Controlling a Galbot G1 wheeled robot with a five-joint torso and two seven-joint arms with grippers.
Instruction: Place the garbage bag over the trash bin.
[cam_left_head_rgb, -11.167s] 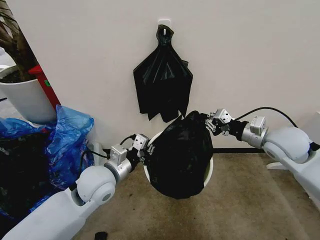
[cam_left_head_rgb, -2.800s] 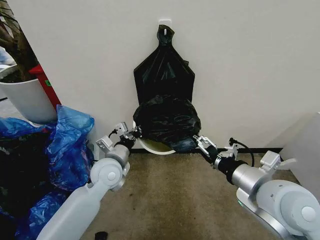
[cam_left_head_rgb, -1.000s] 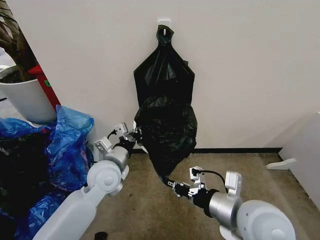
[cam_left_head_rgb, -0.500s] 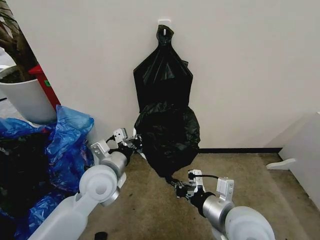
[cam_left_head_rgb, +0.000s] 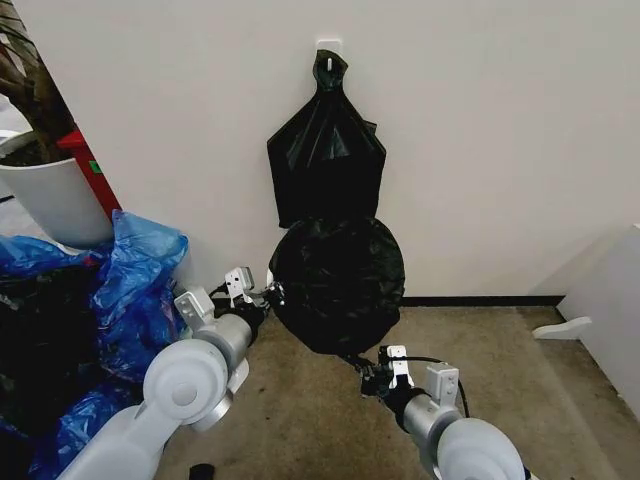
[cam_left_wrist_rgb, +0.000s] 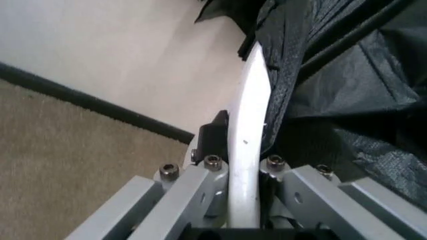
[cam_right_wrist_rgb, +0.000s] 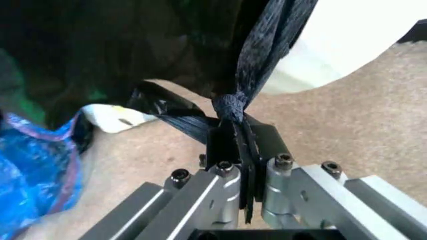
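Now both clamped — left end effector (cam_left_wrist_rgb: 243, 200) on trash bin (cam_left_wrist_rgb: 248, 125) rim, right end effector (cam_right_wrist_rgb: 239, 150) on garbage bag (cam_left_head_rgb: 338, 282).

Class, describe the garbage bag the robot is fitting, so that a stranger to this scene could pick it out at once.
Start at the white wall, where a fan-shaped bunch of black bags hangs from a hook. Directly below it, near the floor, the garbage bag forms a rounded black bulge over the trash bin. Unlike the bunch, it is pinched by the left gripper and right gripper.
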